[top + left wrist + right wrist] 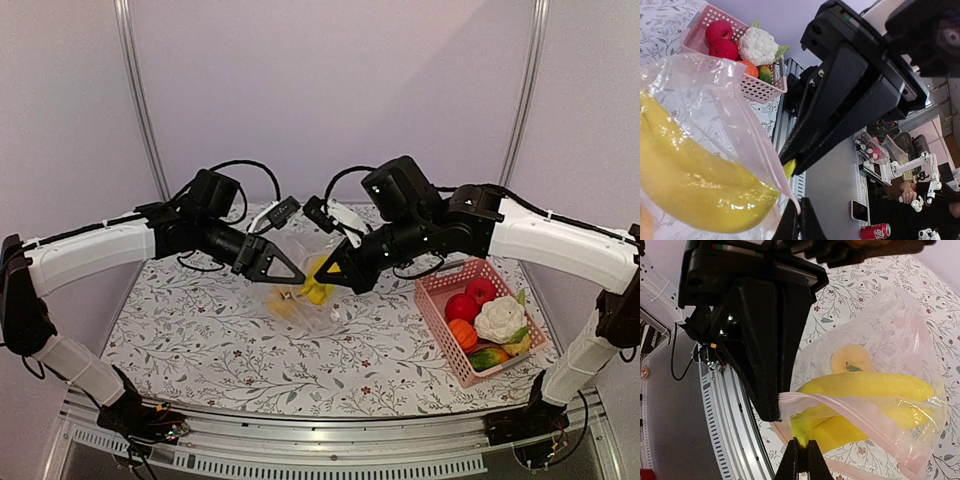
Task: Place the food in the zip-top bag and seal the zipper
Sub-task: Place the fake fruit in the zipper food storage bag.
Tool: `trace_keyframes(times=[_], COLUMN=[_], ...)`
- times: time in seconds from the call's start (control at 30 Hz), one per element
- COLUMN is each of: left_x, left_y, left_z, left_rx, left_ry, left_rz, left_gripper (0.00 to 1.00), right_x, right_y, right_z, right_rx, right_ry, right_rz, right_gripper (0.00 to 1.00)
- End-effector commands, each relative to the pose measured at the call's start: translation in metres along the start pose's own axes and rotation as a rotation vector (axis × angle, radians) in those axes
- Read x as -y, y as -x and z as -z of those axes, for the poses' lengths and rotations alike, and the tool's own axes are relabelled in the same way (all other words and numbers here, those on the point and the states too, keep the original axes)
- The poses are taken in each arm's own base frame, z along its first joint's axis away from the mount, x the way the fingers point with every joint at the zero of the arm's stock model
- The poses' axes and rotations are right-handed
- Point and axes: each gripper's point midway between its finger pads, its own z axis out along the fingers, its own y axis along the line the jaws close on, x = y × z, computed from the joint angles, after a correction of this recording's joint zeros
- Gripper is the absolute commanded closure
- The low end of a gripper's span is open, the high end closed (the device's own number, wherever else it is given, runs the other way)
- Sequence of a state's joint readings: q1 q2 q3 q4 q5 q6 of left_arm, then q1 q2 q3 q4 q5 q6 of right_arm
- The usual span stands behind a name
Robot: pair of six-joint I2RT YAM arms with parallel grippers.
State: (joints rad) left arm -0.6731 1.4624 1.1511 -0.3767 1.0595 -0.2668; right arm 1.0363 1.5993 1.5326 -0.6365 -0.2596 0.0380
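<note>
The clear zip-top bag (300,300) hangs mid-table between my two grippers. My left gripper (297,277) is shut on the pink zipper strip (760,150) at the bag's mouth and holds it up. My right gripper (322,275) is shut on the green stem of the yellow banana (865,387), most of which lies inside the bag. A yellow-orange round fruit (852,360) sits deeper in the bag. In the right wrist view my fingertips (801,457) pinch the stem just below the strip (850,412). The slider tab does not show.
A pink slotted basket (440,300) stands at the right with red round fruits (470,298), a white cauliflower (500,318), and orange and green pieces. It also shows in the left wrist view (760,87). The table's front rail runs close below.
</note>
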Motion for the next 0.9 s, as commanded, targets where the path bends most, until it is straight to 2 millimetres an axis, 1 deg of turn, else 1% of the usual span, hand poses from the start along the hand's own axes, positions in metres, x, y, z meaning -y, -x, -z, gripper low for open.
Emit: trace_keyframes(times=[0.0,0.03,0.07,0.1,0.2,0.3,0.4,0.5,0.57,0.77,0.87], left_x=[0.004,0.003,0.003,0.002,0.000,-0.001,-0.002,-0.004,-0.007,-0.015,-0.017], left_y=[0.010,0.011,0.011,0.011,0.013,0.014,0.014,0.016,0.017,0.021,0.022], left_z=[0.001,0.001,0.001,0.001,0.002,0.002,0.003,0.004,0.006,0.011,0.013], left_rx=[0.022,0.024,0.028,0.029,0.038,0.045,0.048,0.055,0.061,0.083,0.092], left_ry=[-0.014,-0.011,-0.008,-0.002,0.008,0.013,0.017,0.030,0.043,0.072,0.078], left_rz=[-0.023,-0.023,-0.026,-0.024,-0.025,-0.023,-0.021,-0.020,-0.017,0.000,0.003], left_gripper=[1.00,1.00,1.00,1.00,1.00,1.00,1.00,1.00,1.00,1.00,1.00], right_x=[0.036,0.038,0.041,0.044,0.045,0.046,0.046,0.045,0.044,0.041,0.038], right_y=[0.005,0.014,0.012,0.014,0.018,0.015,0.008,0.003,0.002,0.003,0.003], right_z=[-0.016,-0.014,-0.017,-0.015,-0.016,-0.025,-0.038,-0.046,-0.047,-0.043,-0.040], right_rx=[0.079,0.130,0.149,0.179,0.225,0.219,0.194,0.178,0.175,0.180,0.183], right_ry=[-0.196,-0.210,-0.223,-0.245,-0.251,-0.246,-0.245,-0.242,-0.241,-0.231,-0.221], right_rz=[-0.040,-0.055,-0.070,-0.092,-0.123,-0.143,-0.157,-0.162,-0.161,-0.157,-0.156], right_gripper=[1.00,1.00,1.00,1.00,1.00,1.00,1.00,0.95,0.91,0.69,0.64])
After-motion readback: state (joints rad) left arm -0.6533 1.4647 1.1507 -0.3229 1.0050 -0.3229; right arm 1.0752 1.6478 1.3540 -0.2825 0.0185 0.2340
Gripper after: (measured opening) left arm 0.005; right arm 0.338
